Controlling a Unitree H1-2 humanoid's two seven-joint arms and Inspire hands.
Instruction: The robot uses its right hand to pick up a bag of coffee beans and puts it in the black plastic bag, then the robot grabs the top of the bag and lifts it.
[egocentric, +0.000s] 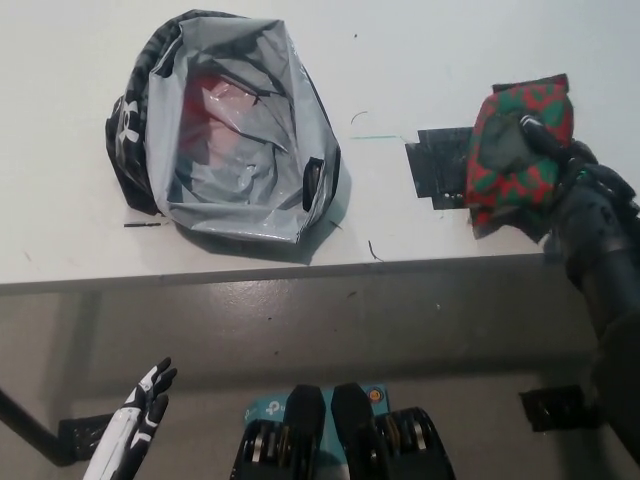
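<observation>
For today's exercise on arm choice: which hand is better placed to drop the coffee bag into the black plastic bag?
Right. The right hand already grips the coffee bag; the left hand hangs below the table edge.

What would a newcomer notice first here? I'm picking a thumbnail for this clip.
The red-and-green coffee bag at the table's right edge, held up in the black right hand. Next, the plastic bag lying open on the white table at the left, silvery inside with something red in it. The white left hand rests low at the lower left.
</observation>
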